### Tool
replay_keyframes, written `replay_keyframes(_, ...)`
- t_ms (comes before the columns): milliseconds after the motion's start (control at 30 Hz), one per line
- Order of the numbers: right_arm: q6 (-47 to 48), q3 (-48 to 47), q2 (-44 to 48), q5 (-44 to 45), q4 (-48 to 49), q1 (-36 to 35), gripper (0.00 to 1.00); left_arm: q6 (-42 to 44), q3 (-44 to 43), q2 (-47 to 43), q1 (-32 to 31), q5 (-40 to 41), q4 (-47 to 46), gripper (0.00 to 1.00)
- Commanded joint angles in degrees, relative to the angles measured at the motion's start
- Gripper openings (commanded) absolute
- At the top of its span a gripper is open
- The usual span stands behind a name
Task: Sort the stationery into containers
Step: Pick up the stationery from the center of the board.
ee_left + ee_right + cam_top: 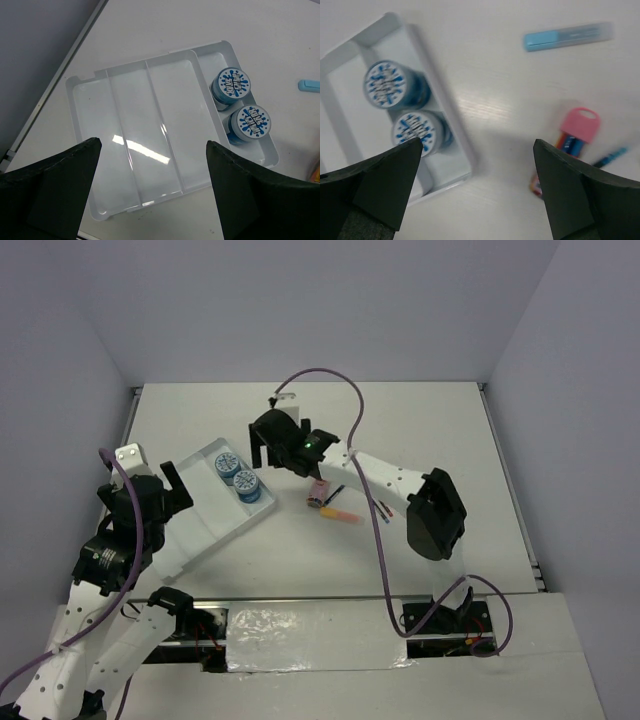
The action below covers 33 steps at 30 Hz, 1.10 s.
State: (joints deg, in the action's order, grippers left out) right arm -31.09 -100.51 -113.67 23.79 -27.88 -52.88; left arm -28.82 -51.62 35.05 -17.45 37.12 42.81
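Right gripper [477,145], jaws wide and empty, should centre over the pink plastic cylinder [581,124] lying just outside them (left gripper [152,145] gapes too), then descend before closing.

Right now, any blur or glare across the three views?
Right wrist: soft all over, the light-blue bar and blue rolls smeared. Left wrist: sharp, one glare streak on the tray floor. Top external: crisp, even light, soft shadows only.
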Motion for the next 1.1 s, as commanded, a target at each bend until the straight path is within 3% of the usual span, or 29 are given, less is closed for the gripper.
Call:
replay_keyframes(0,-4.7,-3.2,0.6,9.1,-15.5,4.6,1.00,0.2,-0.4,0.1,-0.2,-0.1,-2.1,0.99)
replay_keyframes(300,-9.2,8.3,0.7,6.4,-11.1,8.9,0.99,0.2,-0.4,0.6,-0.2,0.0,-1.9,0.99)
replay_keyframes(833,-12.5,9.8,-5.8,-0.1,-6.8,8.9,0.92,0.5,-0.2,1.3,-0.2,-1.0,-2.3,0.99)
replay_keyframes(1067,-12.1,8.5,-8.4,-3.0,-5.3,8.7,0.82,0.5,-0.3,1.1,-0.2,-1.0,-2.2,0.99)
